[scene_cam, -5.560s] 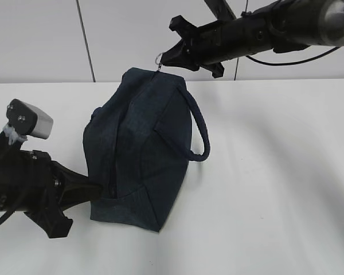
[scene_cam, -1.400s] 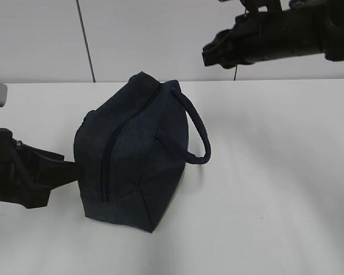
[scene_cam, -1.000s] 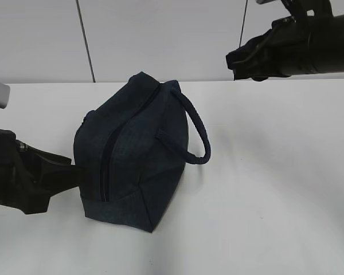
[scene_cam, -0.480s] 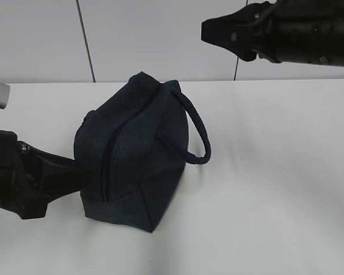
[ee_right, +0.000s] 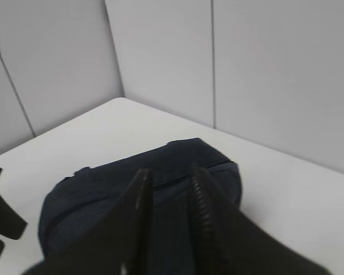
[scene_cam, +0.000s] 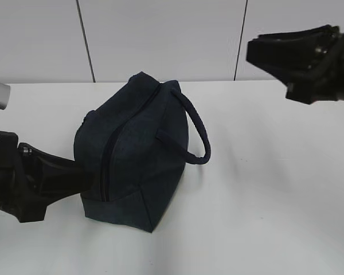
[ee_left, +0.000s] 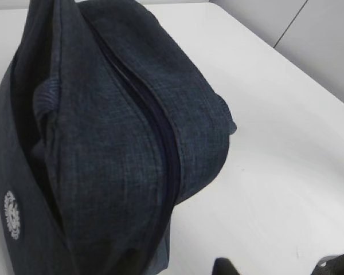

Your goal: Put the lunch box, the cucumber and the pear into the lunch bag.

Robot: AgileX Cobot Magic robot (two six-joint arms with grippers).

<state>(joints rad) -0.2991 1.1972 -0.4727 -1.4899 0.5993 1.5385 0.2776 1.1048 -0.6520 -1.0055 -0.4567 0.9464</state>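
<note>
The lunch bag (scene_cam: 135, 152) sits on the white worktop (scene_cam: 264, 189), left of centre, standing slumped on its base with the zipper (scene_cam: 106, 166) running along the top face toward the near left end. The zipper looks closed along the length that shows. One padded loop handle (scene_cam: 198, 134) arcs out to the right, in the air above the worktop.

Down at the near left, the left pincer (scene_cam: 83, 177) is right up against the bag's near-left end at the zipper end; its jaws stand at a narrow gap, and whether they pinch fabric or the pull I cannot tell.

Up at the far right, the right pincer (ee_right: 167, 197) hangs in the air well apart from the bag, jaws narrowly parted with nothing between them.
</note>
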